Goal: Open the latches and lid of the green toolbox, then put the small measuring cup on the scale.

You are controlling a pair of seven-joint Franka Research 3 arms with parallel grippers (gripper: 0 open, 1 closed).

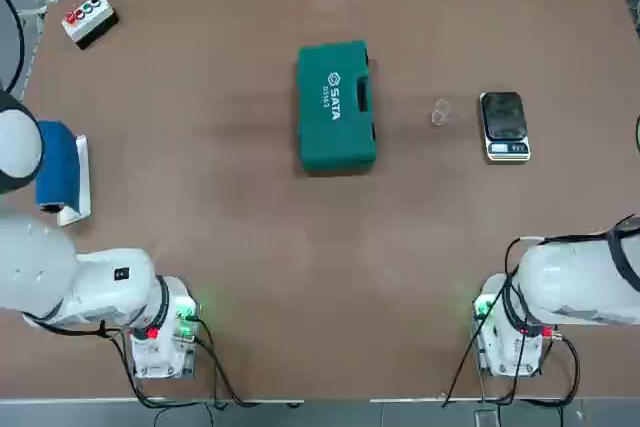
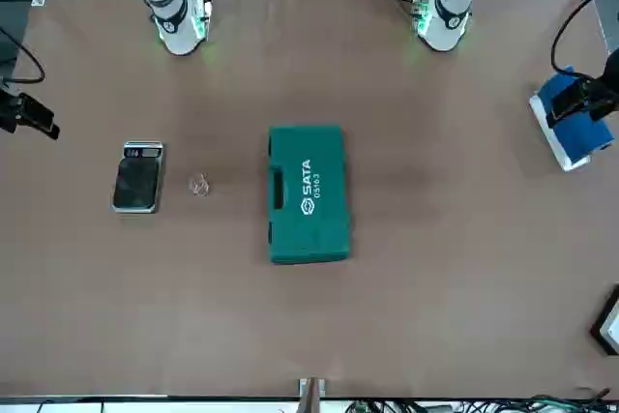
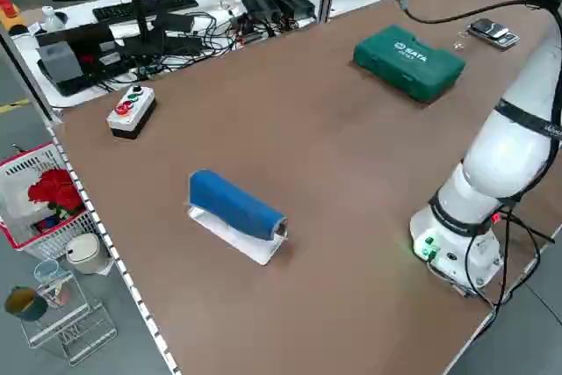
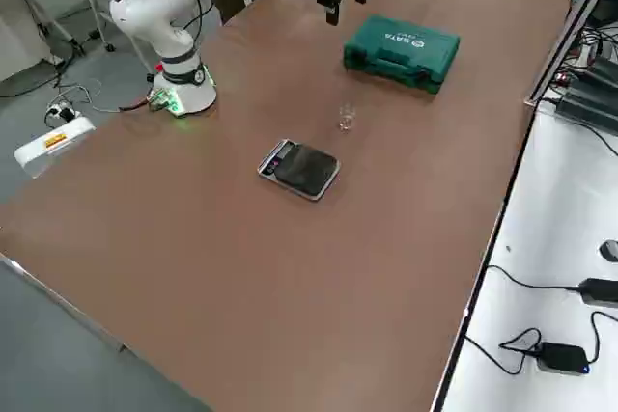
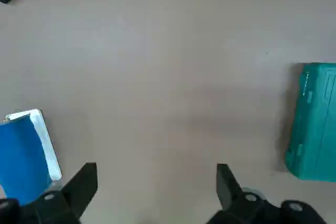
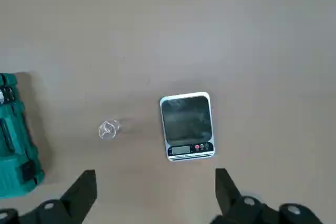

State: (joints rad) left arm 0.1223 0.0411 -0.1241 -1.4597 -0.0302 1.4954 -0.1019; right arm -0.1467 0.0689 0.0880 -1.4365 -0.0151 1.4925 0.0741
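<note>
Across the broad brown worktop [image 1: 270, 237], appears to be at the very start of the task, with nothing done so far. Over its near side, hang the left hand [image 5: 156, 174] and the right hand [image 6: 156, 178], both released, fingers spread wide, gripping nothing. Ahead of both, off to the right of the left hand and to the left of the right hand, find the green toolbox [image 1: 335, 147] lying flat, its lid [image 3: 408, 59] down. Cannot tell what is inside. Ahead and to the left of the left hand, note a blue roll [image 1: 58, 167] on a white holder [image 1: 84, 182]. Straight ahead of the right hand, see the scale [image 6: 187, 121], without the cup on its plate. Farthest out, ahead and left of the left hand, notice a box with coloured buttons [image 1: 90, 19]. Between toolbox and scale, ahead and slightly left of the right hand, spot the small measuring cup [image 6: 108, 129], standing or lying, impossible to tell; likewise any contents. Smallest of all, on the toolbox edge towards the right hand's side, see the dark latches [image 6: 28, 170], seemingly fastened. Still to do, by the look of it: release these, raise the lid, then move the cup onto the scale.
</note>
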